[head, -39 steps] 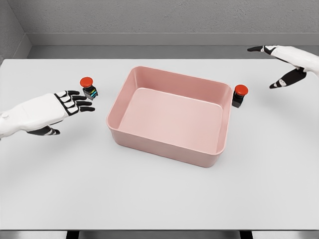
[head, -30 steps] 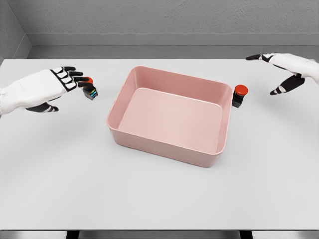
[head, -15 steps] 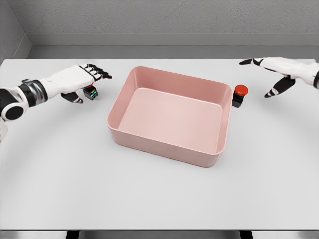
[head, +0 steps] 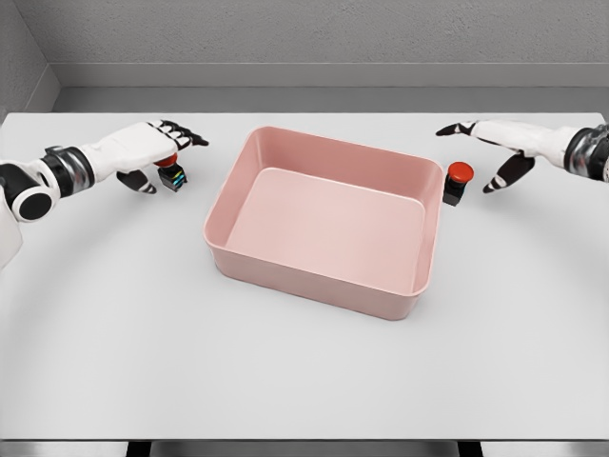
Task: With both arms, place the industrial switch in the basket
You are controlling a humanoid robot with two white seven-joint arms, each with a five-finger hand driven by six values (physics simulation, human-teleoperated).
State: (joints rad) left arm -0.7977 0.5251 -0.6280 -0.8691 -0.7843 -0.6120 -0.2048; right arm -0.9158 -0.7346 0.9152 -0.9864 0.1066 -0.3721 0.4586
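A pink basket (head: 409, 233) sits mid-table, nothing inside it. One industrial switch (head: 172, 174), black with a red button and coloured marks, stands left of the basket; my left hand (head: 162, 148) hovers over it with fingers spread above the button and the thumb beside the body, not closed on it. A second switch (head: 457, 183) with a red button stands against the basket's right wall. My right hand (head: 481, 152) is open just above and to the right of it, fingers stretched toward the basket, thumb hanging down beside the switch.
The white table (head: 304, 381) stretches wide in front of the basket. A grey wall (head: 304, 38) runs behind the table's far edge.
The left hand swung up and over the left switch, then settled slightly lower on it. The right hand moved leftward and down toward the right switch. Neither switch has moved.
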